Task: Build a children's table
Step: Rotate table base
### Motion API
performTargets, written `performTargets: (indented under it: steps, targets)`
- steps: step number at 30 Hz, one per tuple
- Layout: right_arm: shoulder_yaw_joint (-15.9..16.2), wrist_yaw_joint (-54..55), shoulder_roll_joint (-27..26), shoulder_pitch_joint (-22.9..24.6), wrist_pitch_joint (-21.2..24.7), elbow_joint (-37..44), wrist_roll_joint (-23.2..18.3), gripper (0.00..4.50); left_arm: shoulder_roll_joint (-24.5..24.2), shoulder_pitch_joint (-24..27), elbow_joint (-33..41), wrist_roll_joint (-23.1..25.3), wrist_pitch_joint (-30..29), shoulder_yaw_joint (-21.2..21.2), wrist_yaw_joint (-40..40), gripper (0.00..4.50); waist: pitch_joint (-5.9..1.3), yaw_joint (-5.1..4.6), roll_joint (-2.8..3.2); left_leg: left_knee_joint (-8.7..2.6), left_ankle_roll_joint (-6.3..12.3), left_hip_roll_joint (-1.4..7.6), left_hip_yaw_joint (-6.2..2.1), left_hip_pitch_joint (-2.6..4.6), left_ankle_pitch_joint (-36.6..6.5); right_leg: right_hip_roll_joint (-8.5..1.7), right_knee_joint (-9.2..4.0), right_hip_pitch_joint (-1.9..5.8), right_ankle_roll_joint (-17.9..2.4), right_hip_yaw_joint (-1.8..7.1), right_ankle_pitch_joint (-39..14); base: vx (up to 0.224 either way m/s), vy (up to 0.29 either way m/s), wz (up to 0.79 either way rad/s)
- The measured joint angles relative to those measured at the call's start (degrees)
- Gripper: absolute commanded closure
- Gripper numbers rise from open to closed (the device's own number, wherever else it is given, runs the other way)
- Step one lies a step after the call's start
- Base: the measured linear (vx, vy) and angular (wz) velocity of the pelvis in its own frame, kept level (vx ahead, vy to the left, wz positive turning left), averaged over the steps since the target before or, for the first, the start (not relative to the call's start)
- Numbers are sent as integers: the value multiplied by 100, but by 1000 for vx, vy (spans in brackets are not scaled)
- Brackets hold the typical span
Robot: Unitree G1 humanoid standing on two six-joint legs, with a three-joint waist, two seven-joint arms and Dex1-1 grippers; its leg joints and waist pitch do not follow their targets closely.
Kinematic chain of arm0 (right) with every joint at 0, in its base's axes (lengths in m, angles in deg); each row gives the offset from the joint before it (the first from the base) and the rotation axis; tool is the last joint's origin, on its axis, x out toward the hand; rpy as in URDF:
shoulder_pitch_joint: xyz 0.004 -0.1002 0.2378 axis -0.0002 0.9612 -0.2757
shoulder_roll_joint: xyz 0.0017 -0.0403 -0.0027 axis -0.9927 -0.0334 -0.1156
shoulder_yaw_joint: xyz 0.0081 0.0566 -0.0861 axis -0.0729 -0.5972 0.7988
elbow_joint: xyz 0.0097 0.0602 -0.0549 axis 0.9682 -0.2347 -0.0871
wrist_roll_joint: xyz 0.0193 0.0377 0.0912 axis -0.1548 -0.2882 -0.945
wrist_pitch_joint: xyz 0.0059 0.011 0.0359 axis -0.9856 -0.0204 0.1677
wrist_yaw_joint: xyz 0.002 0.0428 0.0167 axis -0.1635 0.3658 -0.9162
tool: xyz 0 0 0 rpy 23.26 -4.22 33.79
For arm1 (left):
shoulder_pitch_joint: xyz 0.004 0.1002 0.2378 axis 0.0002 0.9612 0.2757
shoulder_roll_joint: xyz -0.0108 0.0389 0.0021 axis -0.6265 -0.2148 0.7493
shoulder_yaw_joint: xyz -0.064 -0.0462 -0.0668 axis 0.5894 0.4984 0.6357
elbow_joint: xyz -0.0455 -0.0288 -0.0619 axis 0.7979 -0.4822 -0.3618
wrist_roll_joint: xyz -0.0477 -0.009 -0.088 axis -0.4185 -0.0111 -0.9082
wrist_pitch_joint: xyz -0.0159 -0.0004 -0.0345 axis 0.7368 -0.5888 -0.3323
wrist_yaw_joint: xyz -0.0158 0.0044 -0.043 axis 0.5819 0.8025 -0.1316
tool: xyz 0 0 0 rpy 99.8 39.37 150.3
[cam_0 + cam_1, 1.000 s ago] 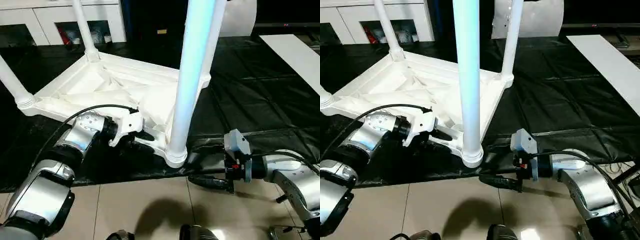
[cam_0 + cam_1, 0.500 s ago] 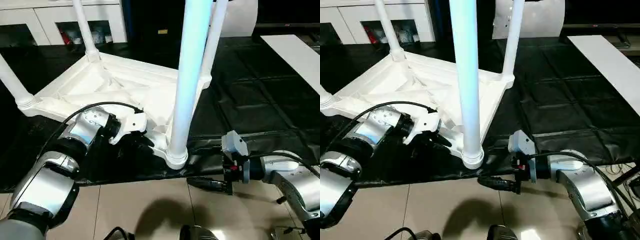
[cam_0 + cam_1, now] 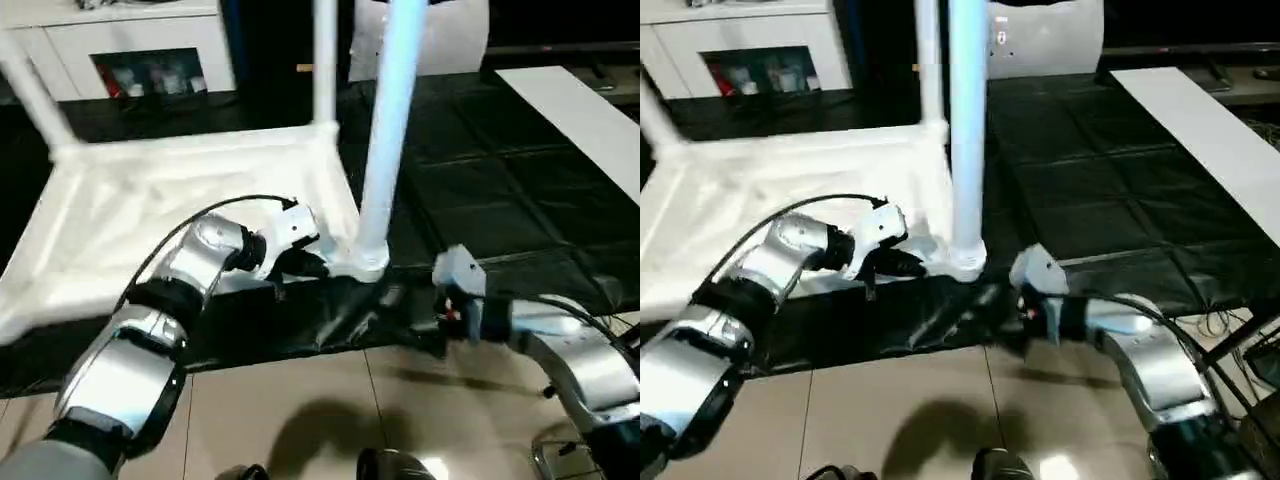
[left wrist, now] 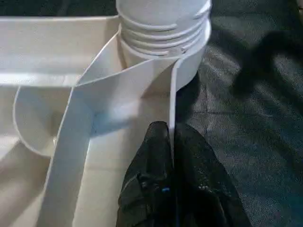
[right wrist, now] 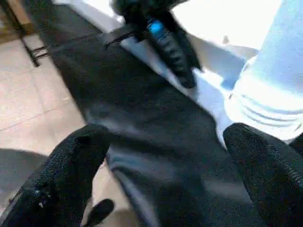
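Observation:
The children's table (image 3: 150, 200) lies upside down on a black mat, a white top with legs standing up from its corner sockets. The nearest leg (image 3: 385, 130) rises from the near right corner, its ribbed collar (image 4: 163, 28) seated in the socket. My left gripper (image 4: 171, 142) is shut on the thin rim wall of the top just beside that corner, also seen from the head (image 3: 316, 267). My right gripper (image 5: 173, 156) hovers low over the mat by the same corner, its fingers (image 5: 75, 161) spread wide with nothing between them.
The black mat (image 3: 480, 200) ends at a tiled floor (image 3: 300, 400) near me. Two more legs (image 3: 323, 60) (image 3: 35, 90) stand at the far corners. A white cabinet (image 3: 130, 50) is behind and a white board (image 3: 580, 110) lies to the right.
My left gripper has closed on the table's rim beside the near corner. The right gripper has come closer to that corner. The table has turned on the mat.

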Motion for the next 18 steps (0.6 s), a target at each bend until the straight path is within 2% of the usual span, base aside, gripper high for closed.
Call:
performTargets:
  steps: [4, 8, 11, 13, 15, 18]
  targets:
    - [-15, 211, -97, -29, -59, -41, 115, 0, -50, 216, 0, 15, 850, 15, 5, 448, -2, 21, -3, 0, 3, -1, -7, -18, 1, 0, -4, -4, 0, 0, 0, 0, 0, 0]
    - [-14, 402, -244, -26, -85, -44, 178, 0, -149, 223, -183, 307, 1798, -142, 324, 448, -4, 45, -7, -5, 24, 0, -9, -21, 13, 0, -1, -9, -1, -1, 0, 0, 0, 0]
    - [-7, 415, -259, 35, -75, -30, 178, 0, -198, 218, -290, 308, 1916, -76, 317, 448, -3, 52, -10, -4, 24, 1, -7, -20, 14, 0, 0, -10, 0, -1, 0, 0, 0, 0]
    - [-6, 410, -272, 59, -29, -25, 141, 0, -231, 219, -298, 223, 1854, -3, 136, 393, -2, 49, -11, -4, 24, 1, -5, -24, 14, -1, -1, -16, -1, 1, 0, 0, 0, 0]
    - [-19, 410, -301, 82, 89, 34, 53, 0, -254, 219, -287, -5, 1752, 177, -167, 393, -2, 52, -11, -4, 24, 1, -5, -23, 14, 0, 0, -20, -3, 2, 2, 0, 0, 0]
    - [-85, 433, -426, 166, 255, 208, -146, 0, -373, 190, -245, -334, 1791, 424, -406, 368, -7, 79, -14, -8, 25, 2, -4, -19, 14, 0, 4, -15, -4, 1, 2, 0, 0, 0]
